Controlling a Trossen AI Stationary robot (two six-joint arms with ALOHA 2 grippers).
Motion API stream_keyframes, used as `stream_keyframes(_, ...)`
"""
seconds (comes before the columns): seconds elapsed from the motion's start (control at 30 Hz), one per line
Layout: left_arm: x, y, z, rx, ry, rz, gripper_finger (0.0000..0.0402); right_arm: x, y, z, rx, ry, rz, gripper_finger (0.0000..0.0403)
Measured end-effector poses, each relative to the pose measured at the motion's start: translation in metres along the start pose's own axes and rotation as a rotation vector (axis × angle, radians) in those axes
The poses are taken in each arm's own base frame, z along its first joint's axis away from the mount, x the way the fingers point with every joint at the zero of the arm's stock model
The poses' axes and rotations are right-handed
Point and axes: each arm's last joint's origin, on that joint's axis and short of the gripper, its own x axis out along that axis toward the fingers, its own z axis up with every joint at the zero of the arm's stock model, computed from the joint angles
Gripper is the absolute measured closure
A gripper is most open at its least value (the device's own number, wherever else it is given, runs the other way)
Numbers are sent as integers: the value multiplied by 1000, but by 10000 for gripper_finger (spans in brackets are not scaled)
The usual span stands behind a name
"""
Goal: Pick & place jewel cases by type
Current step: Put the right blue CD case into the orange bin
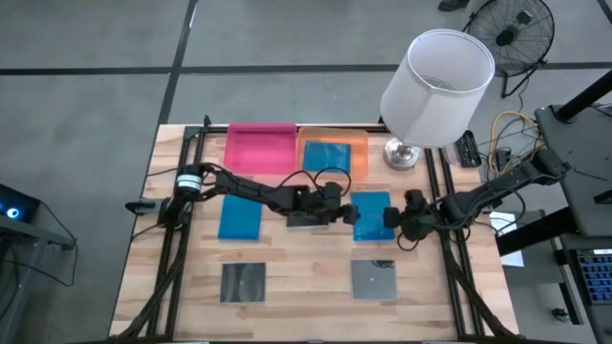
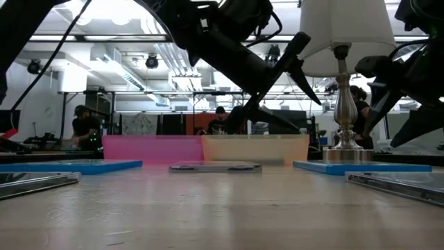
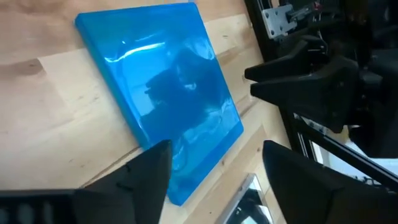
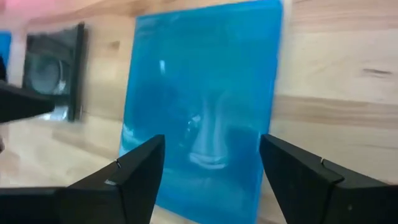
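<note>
A bright blue case [image 1: 372, 215] lies flat on the table right of centre, and both grippers hover at it. My left gripper [image 1: 344, 214] stands open over its left edge [image 3: 168, 99]. My right gripper [image 1: 395, 222] stands open over its right edge [image 4: 205, 106]. Neither touches it. A dark case [image 1: 306, 221] lies under the left arm's wrist. Another blue case [image 1: 240, 217] rests flat to the left. A third blue case [image 1: 330, 156] sits in the orange tray [image 1: 360, 153]. Two grey glossy cases [image 1: 244, 282] [image 1: 373, 279] lie near the table's near edge.
The pink tray [image 1: 260, 148] stands beside the orange tray at the far edge. A lamp with a white shade [image 1: 435, 91] stands at the far right corner, close to the right arm. Bare wood shows between the two grey cases. People stand in the room behind [image 2: 82, 125].
</note>
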Motion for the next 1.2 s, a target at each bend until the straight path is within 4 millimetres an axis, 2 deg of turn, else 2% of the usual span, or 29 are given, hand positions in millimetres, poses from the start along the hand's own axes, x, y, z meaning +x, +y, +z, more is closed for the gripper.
stream_keyframes(0.13,0,1,2,-2,-3,1,146,1,-3,1,21,-27,-20,176)
stream_keyframes(0.63,3,9,0,-3,3,27,144,1,-10,3,68,-49,-83,312)
stream_keyframes(1.2,3,13,-1,-21,7,38,145,2,-12,3,102,-50,-90,375)
